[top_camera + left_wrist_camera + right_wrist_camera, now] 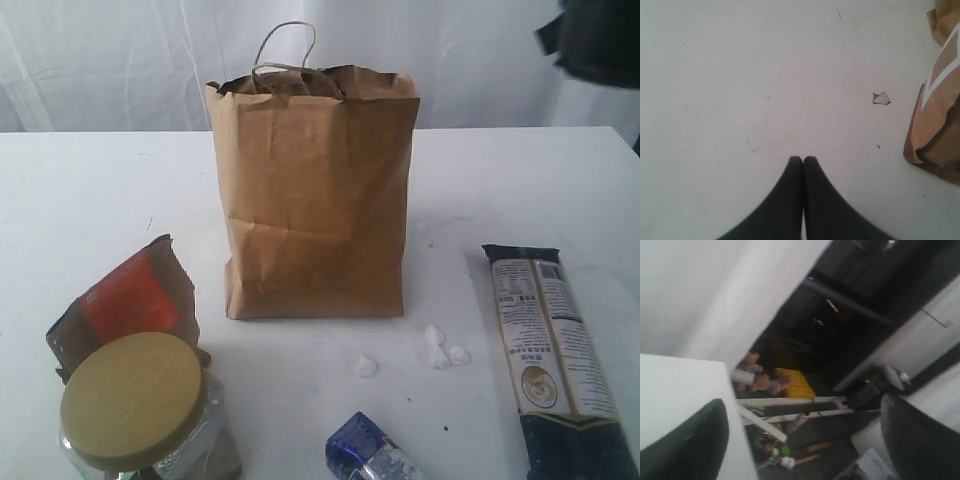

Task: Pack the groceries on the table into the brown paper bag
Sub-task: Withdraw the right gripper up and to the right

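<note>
The brown paper bag (312, 190) stands upright and open at mid-table (90, 190). Front left lie the brown pouch with orange label (125, 295) and the yellow-lidded clear jar (133, 402). The small shiny blue packet (368, 450) is at the front edge, and the long navy packet (555, 360) lies at the right. The yellow bottle and the clear tub are out of view. My left gripper (803, 160) hangs shut and empty over bare tabletop (740, 75), beside a brown package edge (940, 125). My right gripper (805, 440) is open and empty, raised and facing past the table edge.
Small white lumps (440, 348) lie in front of the bag, right of centre. A paper scrap (881, 98) sits on the tabletop near the left gripper. A dark part of the right arm (600, 35) shows at the top right. Room clutter (790, 385) lies beyond the table edge.
</note>
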Robot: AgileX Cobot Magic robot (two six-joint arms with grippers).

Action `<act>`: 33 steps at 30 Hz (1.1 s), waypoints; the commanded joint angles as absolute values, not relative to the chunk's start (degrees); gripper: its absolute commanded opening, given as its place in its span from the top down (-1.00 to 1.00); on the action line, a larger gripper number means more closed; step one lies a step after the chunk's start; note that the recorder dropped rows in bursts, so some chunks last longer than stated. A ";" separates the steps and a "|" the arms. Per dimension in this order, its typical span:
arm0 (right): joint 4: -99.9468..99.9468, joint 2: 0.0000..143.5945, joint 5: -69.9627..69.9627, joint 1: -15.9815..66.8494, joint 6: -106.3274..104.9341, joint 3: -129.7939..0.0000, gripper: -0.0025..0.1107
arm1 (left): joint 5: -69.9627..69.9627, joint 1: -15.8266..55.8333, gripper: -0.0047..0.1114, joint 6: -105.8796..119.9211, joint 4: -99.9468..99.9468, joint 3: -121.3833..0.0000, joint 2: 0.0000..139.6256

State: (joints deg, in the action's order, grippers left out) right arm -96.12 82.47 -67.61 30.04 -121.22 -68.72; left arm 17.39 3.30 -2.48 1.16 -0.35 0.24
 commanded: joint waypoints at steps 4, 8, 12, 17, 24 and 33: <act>-99.95 81.80 -57.47 8.58 -122.74 -68.61 0.21 | 17.53 3.61 0.92 -2.56 0.84 0.00 0.00; -99.95 81.80 -53.71 5.13 -111.15 -67.79 0.40 | 17.53 3.61 0.92 -2.56 0.84 0.00 0.00; -99.95 81.58 -45.95 5.00 -96.47 -67.90 0.46 | 17.53 3.61 0.92 -2.56 0.84 0.00 0.00; -99.95 80.92 -28.40 5.00 -68.22 -67.90 0.56 | 17.53 3.61 0.92 -2.56 0.84 0.00 0.00; -97.56 80.82 -16.04 4.34 -28.25 -67.90 0.96 | 17.53 3.61 0.92 -2.56 0.84 0.00 0.00; -50.30 80.67 22.06 -1.79 -44.87 -68.90 0.96 | 17.53 3.61 0.92 -2.56 0.84 0.00 0.00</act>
State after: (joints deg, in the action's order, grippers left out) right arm -69.06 81.24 6.81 -0.59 -35.61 -68.31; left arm 17.39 3.30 -2.48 1.16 -0.35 0.24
